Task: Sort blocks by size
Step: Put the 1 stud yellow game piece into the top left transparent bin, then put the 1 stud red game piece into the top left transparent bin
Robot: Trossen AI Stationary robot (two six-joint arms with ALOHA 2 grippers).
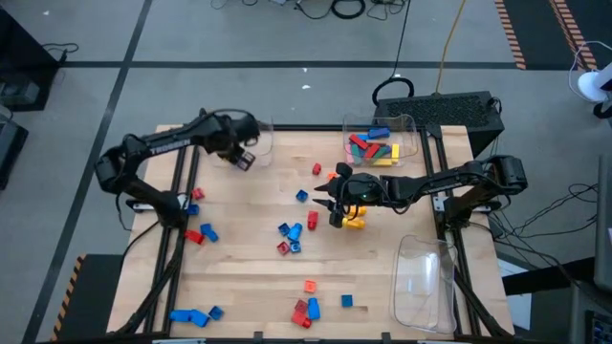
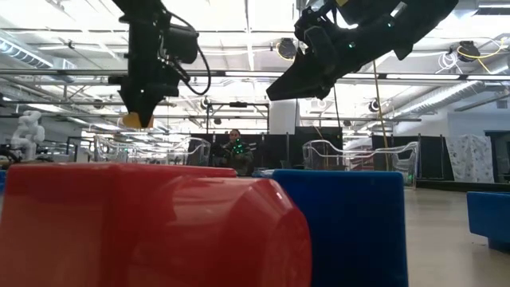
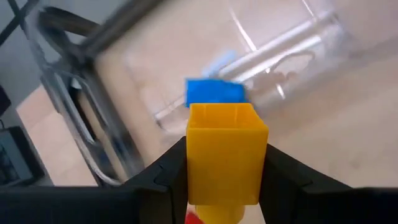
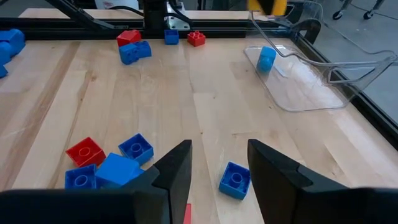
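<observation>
The yellow block [image 3: 227, 152] is pinched between the two fingers of the left end effector [image 1: 243, 159], held up off the counter [image 1: 249, 239] over the back-left corner. Right below it there's a clear tray [image 3: 292, 62] with a single blue block [image 3: 214, 92] sitting in it. In the low view the same yellow piece [image 2: 137, 120] just peeks out under the dark arm.

The rest of the blocks are all over the wood: a little cluster of blue and red ones [image 1: 291, 235] near the middle, another red, blue and orange bunch [image 1: 308, 304] toward the front edge, a few blue ones [image 1: 191, 315] at the front-left corner, and a red and blue pair [image 1: 201, 233] on the left side. The tray at the back [image 1: 406, 134] already has a pile of longer red, green, blue and yellow bars [image 1: 373, 148].

The right end effector [image 1: 337, 208] is near the middle of the counter, fingers spread and nothing between them, with a small blue block [image 4: 235, 180] lying just ahead of it. A yellow piece [image 1: 355, 223] sits right beside it. Another clear tray [image 1: 426, 287] lies at the front right.
</observation>
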